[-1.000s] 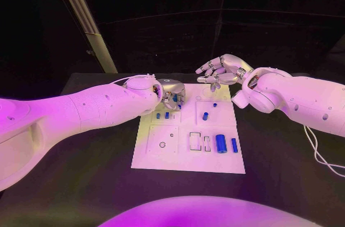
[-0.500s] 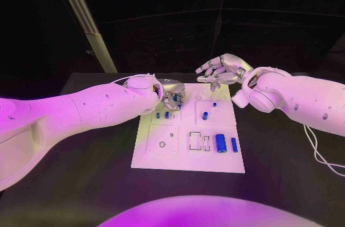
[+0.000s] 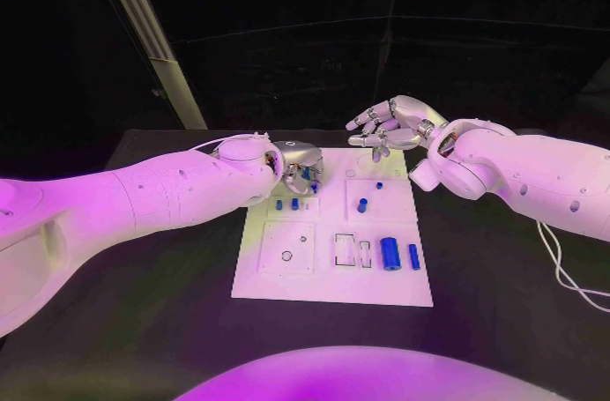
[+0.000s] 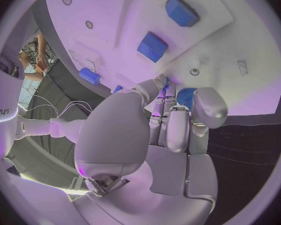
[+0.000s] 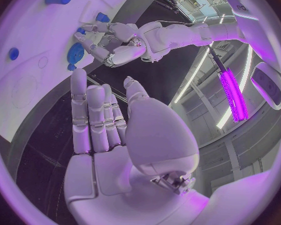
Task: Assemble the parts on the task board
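A: The left hand (image 3: 298, 167) is seen in the head view at the far left corner of the task board (image 3: 333, 286), fingers curled down around something blue. The right hand (image 3: 394, 126) is held above the board's far edge, fingers loosely apart, nothing in it.

B: And the parts?

A: Two small blue parts (image 3: 286, 204) stand just near the left hand; a larger blue cylinder (image 3: 390, 253) and a thin blue piece (image 3: 414, 256) lie toward the right side of the board, on its white surface.

B: What is shown at the left wrist?

A: A blue part (image 4: 185, 96) is pinched at the fingertips (image 4: 160, 83), close to the board surface. Whether it is already seated cannot be told. Two blue blocks (image 4: 167, 26) are seen further along the board.

B: So how is the step best done?

A: The part is probably to be kept upright and pressed straight down, with the grip loosened only once it sits firm.

B: And the right wrist?

A: The right hand's fingers (image 5: 90, 115) are shown extended and empty; it is best kept apart from the left hand.
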You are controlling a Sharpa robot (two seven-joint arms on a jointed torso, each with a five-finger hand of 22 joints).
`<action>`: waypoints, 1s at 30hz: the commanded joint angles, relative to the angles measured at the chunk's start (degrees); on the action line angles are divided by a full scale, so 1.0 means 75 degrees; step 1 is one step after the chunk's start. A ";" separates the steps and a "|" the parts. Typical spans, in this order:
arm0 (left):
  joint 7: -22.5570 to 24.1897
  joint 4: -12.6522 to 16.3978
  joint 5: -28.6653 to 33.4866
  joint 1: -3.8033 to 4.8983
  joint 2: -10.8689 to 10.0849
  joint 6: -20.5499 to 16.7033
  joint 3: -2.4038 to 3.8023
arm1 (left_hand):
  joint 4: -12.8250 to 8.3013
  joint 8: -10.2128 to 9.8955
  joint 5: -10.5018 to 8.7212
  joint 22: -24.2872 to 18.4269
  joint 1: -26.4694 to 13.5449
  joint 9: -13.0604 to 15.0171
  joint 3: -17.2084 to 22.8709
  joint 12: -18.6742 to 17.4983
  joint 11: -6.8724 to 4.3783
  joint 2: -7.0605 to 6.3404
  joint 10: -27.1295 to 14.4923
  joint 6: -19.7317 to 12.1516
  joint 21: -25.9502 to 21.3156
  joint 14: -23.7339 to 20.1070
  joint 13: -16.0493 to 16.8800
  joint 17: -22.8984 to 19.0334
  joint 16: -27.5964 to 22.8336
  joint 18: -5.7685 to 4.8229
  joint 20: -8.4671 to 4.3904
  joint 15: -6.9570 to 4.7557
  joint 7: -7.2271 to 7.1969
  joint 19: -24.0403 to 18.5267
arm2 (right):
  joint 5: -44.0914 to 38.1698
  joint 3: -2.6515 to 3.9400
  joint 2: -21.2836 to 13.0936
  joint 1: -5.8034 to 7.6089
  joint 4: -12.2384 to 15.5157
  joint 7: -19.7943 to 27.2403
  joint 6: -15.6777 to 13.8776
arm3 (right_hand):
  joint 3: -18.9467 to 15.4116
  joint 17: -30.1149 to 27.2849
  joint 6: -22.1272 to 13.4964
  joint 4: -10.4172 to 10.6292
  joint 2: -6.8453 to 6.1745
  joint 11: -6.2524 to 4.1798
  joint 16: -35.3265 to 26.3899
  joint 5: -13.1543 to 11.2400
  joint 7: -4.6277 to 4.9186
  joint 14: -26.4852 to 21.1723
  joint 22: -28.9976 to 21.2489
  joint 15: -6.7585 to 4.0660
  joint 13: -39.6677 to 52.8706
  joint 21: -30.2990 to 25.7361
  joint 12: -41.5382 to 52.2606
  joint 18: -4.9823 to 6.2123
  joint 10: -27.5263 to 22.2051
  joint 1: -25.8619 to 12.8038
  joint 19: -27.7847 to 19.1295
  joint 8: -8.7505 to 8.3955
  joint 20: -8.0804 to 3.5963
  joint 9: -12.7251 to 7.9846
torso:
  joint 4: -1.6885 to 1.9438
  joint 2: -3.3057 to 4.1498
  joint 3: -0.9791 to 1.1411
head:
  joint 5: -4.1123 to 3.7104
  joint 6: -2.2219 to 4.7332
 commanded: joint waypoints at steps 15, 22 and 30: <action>-0.0032 0.0766 -0.0055 0.0027 -0.0757 -0.0161 0.0593 | -0.0023 -0.0117 0.0025 0.0030 -0.0119 -0.0024 0.0069 -0.0101 0.0028 -0.0049 0.0097 -0.0005 0.0037 0.0162 -0.0001 -0.0025 0.0033 -0.0132 -0.0029 -0.0005 0.0022 0.0023 | 0.0000 0.0005 -0.0031 0.0014 0.0003 0.0085 -0.0038 | 0.0043 0.0006 -0.0047 0.0009 0.0022 0.0021 0.0036 0.0027 0.0015 -0.0042 0.0011 0.0011 -0.0012 -0.0034 0.0027 0.0039 -0.0045 0.0066 -0.0044 0.0023 -0.0003 0.0013 | 0.0012 0.0003 -0.0006 | 0.0015 0.0068; -0.0125 0.0854 0.0062 0.0032 -0.1051 0.0056 0.0618 | -0.0025 -0.0128 0.0024 0.0043 -0.0150 -0.0023 0.0068 -0.0122 0.0028 -0.0069 0.0120 0.0010 0.0051 0.0160 0.0000 -0.0036 0.0031 -0.0135 -0.0026 -0.0003 0.0022 0.0024 | 0.0000 0.0005 -0.0035 0.0014 -0.0009 0.0086 -0.0034 | 0.0043 0.0006 -0.0047 0.0009 0.0022 0.0021 0.0036 0.0027 0.0015 -0.0042 0.0011 0.0011 -0.0012 -0.0034 0.0027 0.0039 -0.0045 0.0066 -0.0044 0.0023 -0.0003 0.0013 | 0.0008 0.0004 -0.0005 | 0.0013 0.0075; -0.0174 0.0831 0.0088 0.0029 -0.1147 0.0470 0.0618 | -0.0033 -0.0164 0.0024 0.0066 -0.0217 -0.0027 0.0052 -0.0180 0.0026 -0.0134 0.0143 0.0016 0.0071 0.0149 -0.0004 -0.0074 0.0019 -0.0138 -0.0022 0.0000 0.0013 0.0018 | 0.0000 0.0005 -0.0017 0.0013 -0.0020 0.0086 -0.0029 | 0.0043 0.0006 -0.0047 0.0009 0.0022 0.0021 0.0036 0.0027 0.0015 -0.0042 0.0011 0.0011 -0.0012 -0.0034 0.0027 0.0039 -0.0045 0.0066 -0.0044 0.0023 -0.0003 0.0013 | -0.0007 0.0012 -0.0002 | 0.0049 0.0059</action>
